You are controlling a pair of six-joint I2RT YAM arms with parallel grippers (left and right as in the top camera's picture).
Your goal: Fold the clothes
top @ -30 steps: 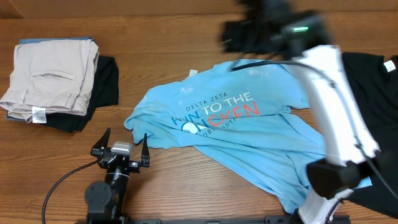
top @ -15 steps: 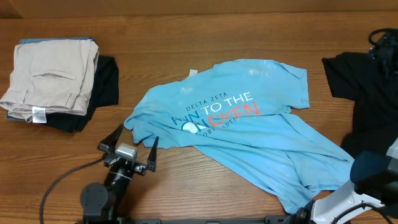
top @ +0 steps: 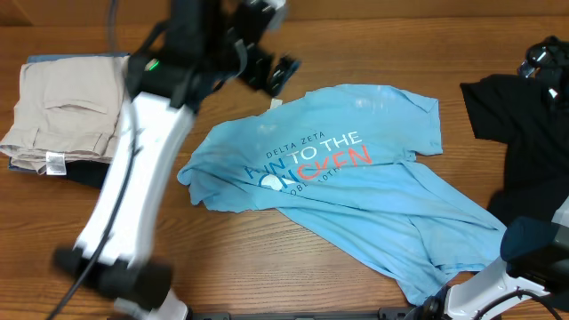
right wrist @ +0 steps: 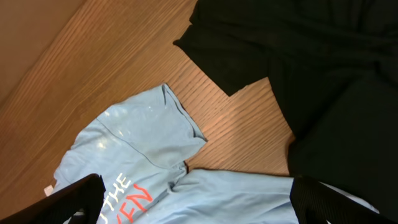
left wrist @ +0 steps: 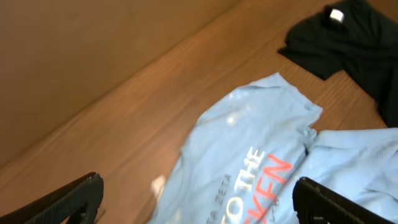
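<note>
left end effector [left wrist: 198,185] now raised over t-shirt [top: 338,191] collar.

shirt [top: 356,191] lies mid-table [top: 267,262], running toward the near right. trousers [top: 71,107] at far left, on top of a pile [top: 80,174] of other clothes, apart from the shirt. another garment [top: 524,133] at the right edge, near the shirt's far sleeve. left arm [top: 133,187] stretches over the table between trousers and shirt, left gripper [left wrist: 199,200] above the shirt's far left part. right arm [top: 520,267] at the near right corner.
</note>
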